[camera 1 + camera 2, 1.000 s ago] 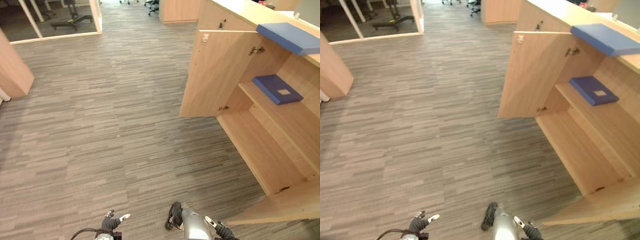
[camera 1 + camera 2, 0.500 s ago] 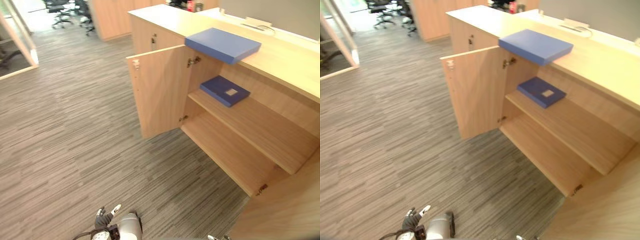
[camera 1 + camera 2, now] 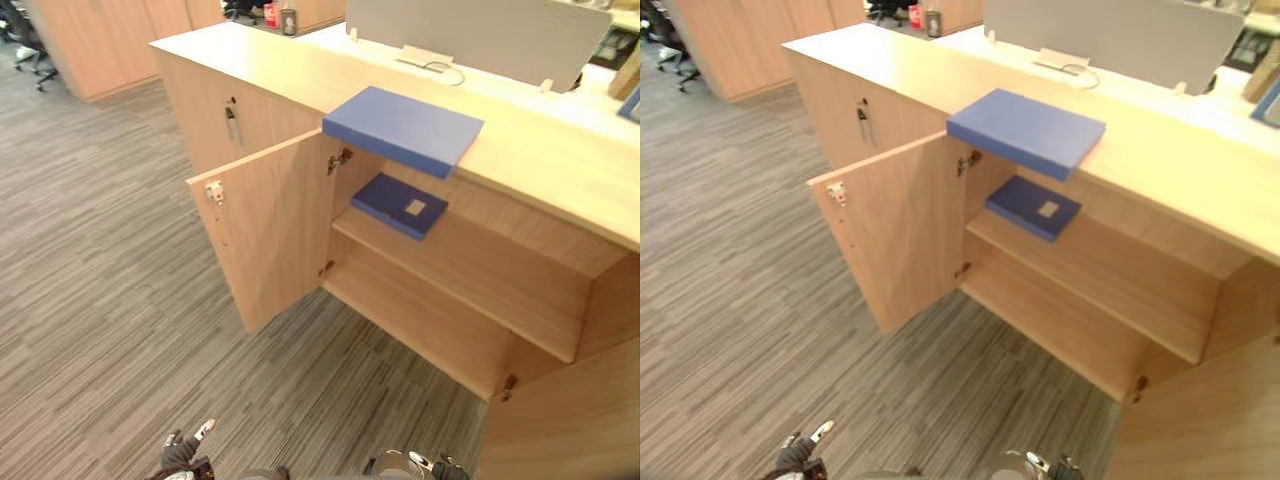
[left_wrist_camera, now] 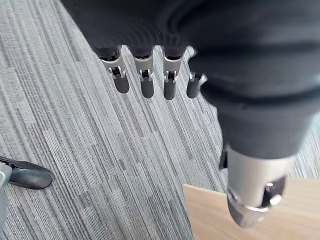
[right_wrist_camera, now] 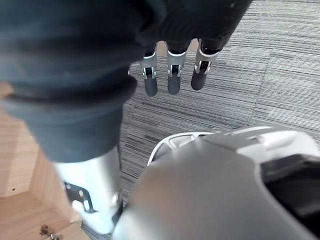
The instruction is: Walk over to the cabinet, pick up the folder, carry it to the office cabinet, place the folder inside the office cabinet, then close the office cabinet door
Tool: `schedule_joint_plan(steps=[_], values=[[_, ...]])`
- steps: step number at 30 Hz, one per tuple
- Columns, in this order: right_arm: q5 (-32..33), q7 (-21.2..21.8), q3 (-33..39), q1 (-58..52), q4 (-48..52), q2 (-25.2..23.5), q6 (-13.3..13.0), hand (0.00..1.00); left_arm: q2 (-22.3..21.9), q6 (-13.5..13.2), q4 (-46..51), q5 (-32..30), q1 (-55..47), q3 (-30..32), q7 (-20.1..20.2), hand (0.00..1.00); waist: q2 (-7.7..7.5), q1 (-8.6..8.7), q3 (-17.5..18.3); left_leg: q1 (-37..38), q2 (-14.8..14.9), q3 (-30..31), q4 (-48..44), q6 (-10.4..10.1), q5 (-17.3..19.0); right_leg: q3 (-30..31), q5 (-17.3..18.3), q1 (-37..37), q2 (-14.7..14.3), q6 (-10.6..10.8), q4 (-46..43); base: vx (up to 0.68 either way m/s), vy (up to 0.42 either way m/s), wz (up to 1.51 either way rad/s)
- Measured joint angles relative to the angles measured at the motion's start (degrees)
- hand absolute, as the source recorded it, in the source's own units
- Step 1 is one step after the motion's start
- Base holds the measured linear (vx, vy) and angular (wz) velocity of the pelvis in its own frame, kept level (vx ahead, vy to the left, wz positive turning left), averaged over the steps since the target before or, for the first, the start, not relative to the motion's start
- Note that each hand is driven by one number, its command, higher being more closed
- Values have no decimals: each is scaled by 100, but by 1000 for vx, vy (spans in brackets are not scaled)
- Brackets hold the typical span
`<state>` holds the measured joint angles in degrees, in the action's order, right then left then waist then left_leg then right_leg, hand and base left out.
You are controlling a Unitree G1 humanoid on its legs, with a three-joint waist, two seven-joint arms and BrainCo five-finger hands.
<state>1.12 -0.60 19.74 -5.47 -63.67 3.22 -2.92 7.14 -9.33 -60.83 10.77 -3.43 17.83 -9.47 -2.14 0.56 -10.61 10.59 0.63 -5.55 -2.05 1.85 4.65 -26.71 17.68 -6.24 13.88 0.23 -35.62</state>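
**Left eye view.** A blue folder [image 3: 403,128] lies flat on top of a light wood cabinet [image 3: 540,165], right of centre in the upper half. Its near edge juts a little past the front of the top. Below it the cabinet stands open. The left door [image 3: 268,235] is swung out at the centre of the frame, and the right door [image 3: 565,415] fills the lower right corner. At the left end of the shelf [image 3: 480,275] inside lies a darker blue folder [image 3: 399,204] with a small pale label. Grey striped carpet [image 3: 90,300] covers the left side. The left robot hand [image 3: 181,452] shows at the bottom edge left of centre. The right robot hand [image 3: 444,467] shows at the bottom edge right of centre. Both are well apart from the blue folder.

**Right eye view.** A grey screen [image 3: 1110,35] stands behind the cabinet along the top edge.

**Left wrist view.** The left robot hand's fingers [image 4: 145,82] hang straight over the carpet, with the thumb [image 4: 252,195] apart from them, and they hold nothing. A pale wood panel [image 4: 210,215] sits at the bottom right.

**Right wrist view.** The right robot hand's fingers are straight and empty above the carpet. A pale wood surface [image 5: 17,170] lies at the lower left.
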Motion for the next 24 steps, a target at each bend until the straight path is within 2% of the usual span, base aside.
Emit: schedule_joint_plan(steps=[2, 4, 5, 7, 9, 10, 11, 12, 13, 15, 17, 18, 20, 21, 22, 23, 24], values=[[0, 6, -87, 24, 6, 5, -39, 0, -108, 11, -39, -14, 48, -6, 13, 0, -18, 26, -37, 140, 13, -152, 83, -36, 97, -12, -200, -299, -197, 24, 750, 304, -51, -51], [-4, 3, -74, -72, 35, -43, -27, 0, -271, 43, -49, -229, 112, -3, 53, 0, -19, 154, -61, 283, 47, -244, 95, -162, 292, -129, -916, -366, -351, -212, 1263, 279, -101, -18], [-4, 3, -43, -138, 41, -40, -4, 0, -410, 47, -50, -342, 157, 2, 107, 0, 9, 192, -65, 400, 125, -267, 100, -233, 429, -148, -1100, -306, -419, -343, 1235, 298, -119, -9], [-14, 2, 85, -174, 56, -22, 53, 0, -607, 59, -47, -454, 199, 15, 174, 0, 139, 218, -20, 449, 361, -352, 84, -301, 650, -165, -832, -258, -673, -271, 1212, 350, -149, -19], [-14, 1, 148, -279, 105, -59, 88, 0, -725, 100, -20, -476, 203, 60, 253, 0, 190, 258, 12, 399, 604, -443, -344, -535, 827, -200, -641, -104, -949, -303, 1333, 399, -195, -7], [-15, 0, 106, -379, 172, -82, 113, 0, -787, 117, 93, -475, 192, 232, 280, 0, 163, 329, 21, 42, 849, -502, -1477, -665, 1081, -237, -618, 172, -1142, -326, 1615, 425, -249, 4], [-13, 0, 71, -490, 292, -103, 116, 0, -835, 121, 218, -453, 188, 398, 297, 0, 166, 319, 12, -385, 1082, -534, -2750, -663, 1146, -229, -651, 491, -1301, -390, 1876, 444, -249, -6], [-11, 0, 24, -555, 407, -88, 120, 0, -894, 119, 366, -432, 130, 508, 314, 0, 213, 281, 33, -852, 1374, -543, -4055, -602, 993, -128, -649, 829, -1498, -429, 2103, 460, -190, -48], [-11, -5, -143, -576, 440, 20, 124, 0, -930, 117, 509, -420, 52, 556, 329, 0, 282, 217, 79, -1342, 1706, -533, -5416, -626, 911, 70, -616, 1139, -1719, -496, 2296, 450, -77, -74], [-14, -15, -369, -496, 444, 92, 123, 0, -877, 118, 527, -426, -31, 551, 326, 0, 293, 112, 110, -1777, 1874, -584, -6287, -586, 941, 527, -583, 1494, -1856, -550, 2524, 462, 5, -120], [-13, -22, -385, -352, 434, 112, 132, 0, -853, 112, 532, -428, -66, 519, 319, 0, 286, 22, 116, -2159, 1853, -648, -6187, -539, 997, 960, -591, 1780, -1832, -536, 2706, 470, 57, -127], [-23, -36, -388, -258, 415, 101, 144, 0, -816, 108, 531, -429, -75, 516, 301, 0, 264, -30, 91, -2320, 1797, -643, -5817, -506, 1086, 1248, -594, 1923, -1769, -530, 2745, 426, 133, -126], [-13, -84, -407, -133, 383, 69, 147, 0, -792, 85, 543, -421, -89, 510, 262, 0, 213, -95, 63, -2464, 1548, -546, -4983, -468, 1201, 1602, -597, 2069, -1567, -486, 2723, 399, 193, -118], [-10, -89, -418, -60, 383, 53, 141, 0, -794, 74, 563, -425, -71, 490, 215, 0, 172, -132, 43, -2461, 1219, -386, -4122, -511, 1169, 1732, -595, 2176, -1363, -307, 2705, 363, 265, -97], [-6, -88, -440, -81, 375, 86, 103, 0, -819, 51, 520, -422, -101, 392, 196, 0, 254, -149, 133, -2335, 841, 122, -2767, -565, 606, 1754, -572, 2185, -1297, -56, 2675, 286, 221, -87], [-3, -89, -485, -82, 378, 155, 77, 0, -859, 33, 488, -420, -144, 324, 192, 0, 360, -156, 215, -2338, 712, 444, -2288, -613, -117, 1765, -543, 2186, -1310, 3, 2659, 370, 293, -60], [-6, -97, -599, -59, 305, 65, 66, 0, -720, 18, 394, -398, -130, 252, 167, 0, 128, -136, 308, -2142, 492, 382, -2149, -538, -56, 1763, -523, 2201, -1011, 91, 2606, 388, 245, -33]])
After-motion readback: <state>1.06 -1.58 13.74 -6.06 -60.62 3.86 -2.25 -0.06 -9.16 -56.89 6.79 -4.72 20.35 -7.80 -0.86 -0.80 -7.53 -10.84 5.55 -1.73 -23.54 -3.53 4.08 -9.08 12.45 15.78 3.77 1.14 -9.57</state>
